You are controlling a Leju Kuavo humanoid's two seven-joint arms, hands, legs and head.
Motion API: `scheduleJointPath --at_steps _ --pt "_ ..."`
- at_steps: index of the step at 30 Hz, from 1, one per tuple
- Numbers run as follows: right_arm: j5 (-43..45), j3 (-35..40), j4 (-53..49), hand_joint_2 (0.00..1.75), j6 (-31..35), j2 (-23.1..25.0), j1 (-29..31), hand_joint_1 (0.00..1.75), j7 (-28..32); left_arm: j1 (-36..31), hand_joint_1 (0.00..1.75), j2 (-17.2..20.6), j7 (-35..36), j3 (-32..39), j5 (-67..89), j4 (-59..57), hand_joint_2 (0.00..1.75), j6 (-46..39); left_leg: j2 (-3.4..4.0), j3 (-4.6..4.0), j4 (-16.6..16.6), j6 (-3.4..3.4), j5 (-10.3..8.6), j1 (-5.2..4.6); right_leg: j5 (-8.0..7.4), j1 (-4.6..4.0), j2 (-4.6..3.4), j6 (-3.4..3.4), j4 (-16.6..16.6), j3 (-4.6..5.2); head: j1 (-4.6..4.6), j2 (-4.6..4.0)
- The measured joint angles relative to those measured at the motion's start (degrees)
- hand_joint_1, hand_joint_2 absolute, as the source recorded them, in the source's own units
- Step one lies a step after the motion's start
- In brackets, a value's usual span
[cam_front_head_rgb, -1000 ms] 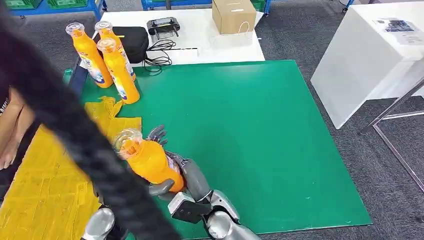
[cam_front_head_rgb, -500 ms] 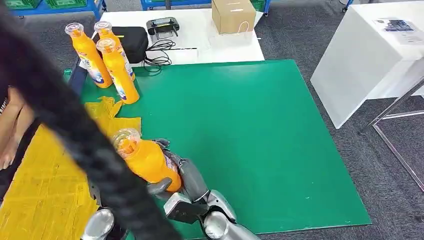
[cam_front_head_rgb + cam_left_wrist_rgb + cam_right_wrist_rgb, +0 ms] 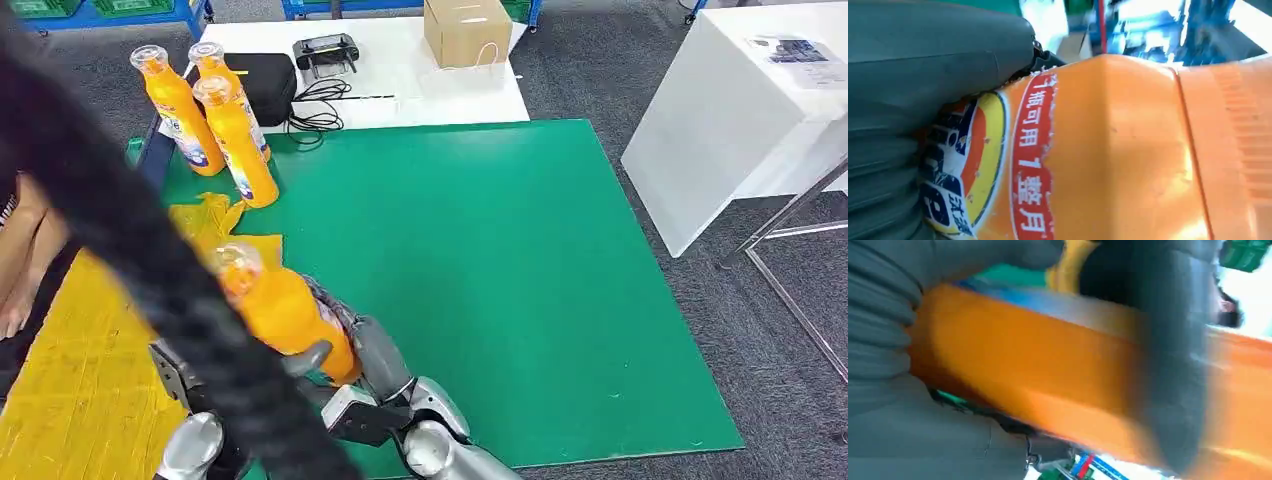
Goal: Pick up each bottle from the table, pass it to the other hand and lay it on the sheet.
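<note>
A green mat [image 3: 480,280] covers the table, with a yellow sheet [image 3: 90,350] spread over its left part and a white table [image 3: 400,70] beyond carrying a black case [image 3: 262,82], cables [image 3: 318,108], a controller [image 3: 327,50] and a cardboard box [image 3: 467,30]. Near the front edge, the right hand [image 3: 345,345] is letting go of the lower body of an orange bottle [image 3: 285,312], thumb wrapped across its front and fingers behind; the bottle leans up and away from the hand toward the sheet, its clear cap uppermost. In the right wrist view the bottle lies blurred across the palm under a dark finger [image 3: 1173,365]. The left hand [image 3: 185,375] sits just below the bottle's cap end, on the side away from the right hand, largely hidden behind a thick black cable [image 3: 130,240]; the left wrist view has the bottle's label pressed close against the grey thumb [image 3: 933,65], and that hand now grips it. Three more orange bottles [image 3: 215,120] stand upright together well beyond both hands, at the mat's far left corner. A person's arm [image 3: 25,260] rests at the sheet's left edge.
</note>
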State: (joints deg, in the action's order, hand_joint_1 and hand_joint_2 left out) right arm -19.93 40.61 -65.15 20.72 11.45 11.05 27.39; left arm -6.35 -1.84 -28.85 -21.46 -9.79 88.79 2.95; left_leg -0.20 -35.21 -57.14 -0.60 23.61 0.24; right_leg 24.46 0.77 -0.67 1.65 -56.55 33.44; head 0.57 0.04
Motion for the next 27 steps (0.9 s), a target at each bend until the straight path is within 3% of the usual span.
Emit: scheduleJointPath --at_steps 6,21,23,27 --pt "0.26 -3.38 -2.05 1.75 3.27 -1.05 -4.64 0.0 -0.37 -1.22 1.75 0.31 -1.11 4.61 8.67 1.94 1.75 -9.63 -0.02 -0.06 0.0 0.0 0.0 0.0 0.0 -0.01 0.01 0.0 0.0 0.01 -0.02 0.0" --pt "-1.03 -7.54 -7.43 1.75 4.13 -2.01 -7.81 0.0 -1.2 -2.17 1.75 1.4 -0.48 7.91 13.03 1.94 1.75 -11.43 -0.02 -0.06 0.0 0.0 0.0 0.0 0.0 0.0 0.01 0.0 0.0 0.02 -0.02 0.0" --pt "-1.88 -7.89 -7.94 1.75 5.36 -2.03 -7.99 0.0 -0.92 -2.43 1.75 1.97 1.01 8.0 18.25 1.92 1.75 -14.32 -0.01 -0.05 0.0 0.0 0.0 0.0 0.0 0.0 0.01 0.0 0.0 0.03 -0.02 0.0" --pt "-2.89 -10.39 -13.71 1.75 6.31 -3.0 -9.79 0.0 -1.2 -5.69 1.75 5.43 6.96 9.63 45.26 -2.7 1.75 -25.49 -0.02 -0.05 0.01 0.04 -0.04 0.01 -0.01 0.0 0.02 -0.01 -0.01 0.03 -0.02 0.0"
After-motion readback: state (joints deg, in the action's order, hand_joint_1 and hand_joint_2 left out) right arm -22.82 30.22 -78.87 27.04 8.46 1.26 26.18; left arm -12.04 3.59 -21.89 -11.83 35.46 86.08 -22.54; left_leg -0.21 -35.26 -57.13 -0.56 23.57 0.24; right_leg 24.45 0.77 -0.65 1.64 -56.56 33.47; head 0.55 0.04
